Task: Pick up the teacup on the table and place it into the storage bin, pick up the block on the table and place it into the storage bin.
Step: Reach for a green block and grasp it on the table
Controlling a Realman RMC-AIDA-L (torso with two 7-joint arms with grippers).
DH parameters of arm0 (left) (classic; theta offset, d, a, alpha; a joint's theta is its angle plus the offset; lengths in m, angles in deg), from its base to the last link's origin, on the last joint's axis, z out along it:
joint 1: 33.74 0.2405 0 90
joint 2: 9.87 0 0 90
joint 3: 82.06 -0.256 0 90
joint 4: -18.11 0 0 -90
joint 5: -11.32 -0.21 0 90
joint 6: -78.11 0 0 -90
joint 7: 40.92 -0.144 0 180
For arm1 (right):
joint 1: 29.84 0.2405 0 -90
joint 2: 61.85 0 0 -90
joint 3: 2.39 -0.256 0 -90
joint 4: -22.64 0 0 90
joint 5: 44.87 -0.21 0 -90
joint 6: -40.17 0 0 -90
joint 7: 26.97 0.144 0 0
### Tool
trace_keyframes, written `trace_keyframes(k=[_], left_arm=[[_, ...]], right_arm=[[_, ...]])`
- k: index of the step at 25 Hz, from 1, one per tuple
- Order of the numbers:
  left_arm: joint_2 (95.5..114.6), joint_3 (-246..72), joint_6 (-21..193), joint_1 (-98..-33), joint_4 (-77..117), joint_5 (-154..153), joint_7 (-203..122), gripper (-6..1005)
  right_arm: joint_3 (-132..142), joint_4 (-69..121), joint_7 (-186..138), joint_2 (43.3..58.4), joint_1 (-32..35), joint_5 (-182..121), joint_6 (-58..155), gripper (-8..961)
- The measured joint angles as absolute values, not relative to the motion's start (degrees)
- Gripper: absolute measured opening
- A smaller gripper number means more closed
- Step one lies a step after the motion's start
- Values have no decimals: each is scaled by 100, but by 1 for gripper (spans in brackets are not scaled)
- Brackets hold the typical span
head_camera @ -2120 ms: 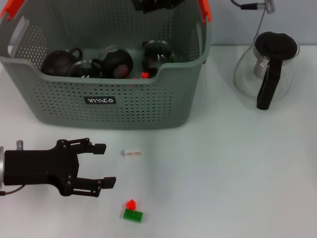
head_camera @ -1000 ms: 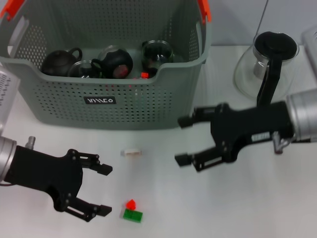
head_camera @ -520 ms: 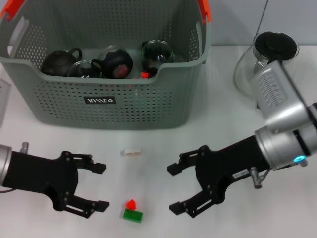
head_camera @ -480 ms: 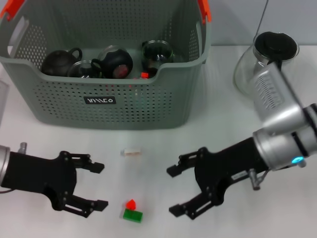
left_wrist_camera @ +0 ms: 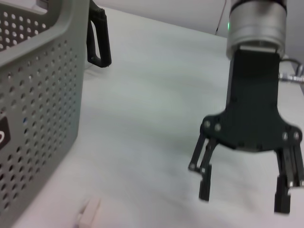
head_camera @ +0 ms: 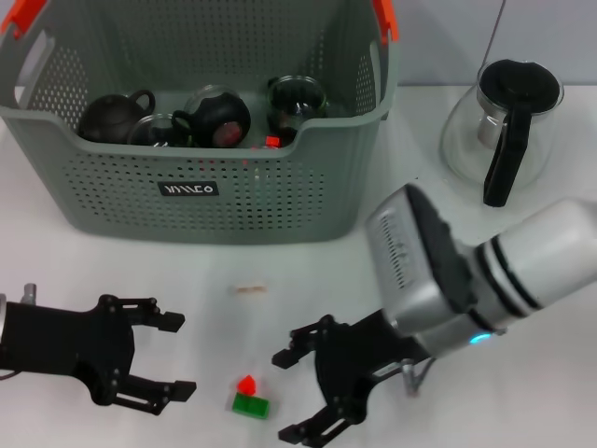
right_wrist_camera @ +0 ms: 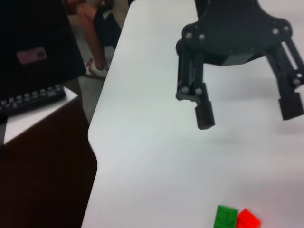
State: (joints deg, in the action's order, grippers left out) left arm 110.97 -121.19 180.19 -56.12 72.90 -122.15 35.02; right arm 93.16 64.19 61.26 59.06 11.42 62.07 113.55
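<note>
Closing in on the block

Lying on the surface (head_camera: 522, 392) in front of the bin (head_camera: 201, 196), the block (head_camera: 248, 399) is a small green brick with a red piece lying beside it. It looks like hard, light plastic: stiff, not fragile, probably slick and liable to skid if nudged. Best hold, I judge, is across the green brick's long sides, low down, so the red piece is not bumped.

A pale small piece (head_camera: 249, 289) lies nearer the bin, well apart from the block.

Right gripper (head_camera: 303, 392): fingers spread wide, just beside the block, not touching. Left gripper (head_camera: 166, 355): also spread, holding nothing, near the block on the other side.

Bin contents: a dark teapot (head_camera: 114, 114), dark round cups (head_camera: 219, 117), glassware (head_camera: 297, 98) and a small red bit, all along the bottom. No teacup visible on the surface. A glass carafe (head_camera: 504, 121) stands apart, outside the bin.
</note>
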Motion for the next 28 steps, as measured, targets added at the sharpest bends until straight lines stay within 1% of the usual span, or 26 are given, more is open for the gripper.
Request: trace_keyframes(k=[7,17,28], left_arm=[[11107,-12116,18020,-5593,7278,-12196,3498,887],[11107,-12117,18014,-5623,7265,-12210,3493,887],[11107,-12125,18014,-5633,7165,-12221,3493,887]], right_arm=[[10421,6429,6202,5917,1185,5616,10635,906],[10547,6400,6380,5921,1218,5567,10492,907],[10984,6338,6470,5957,1286,5371,10147,874]])
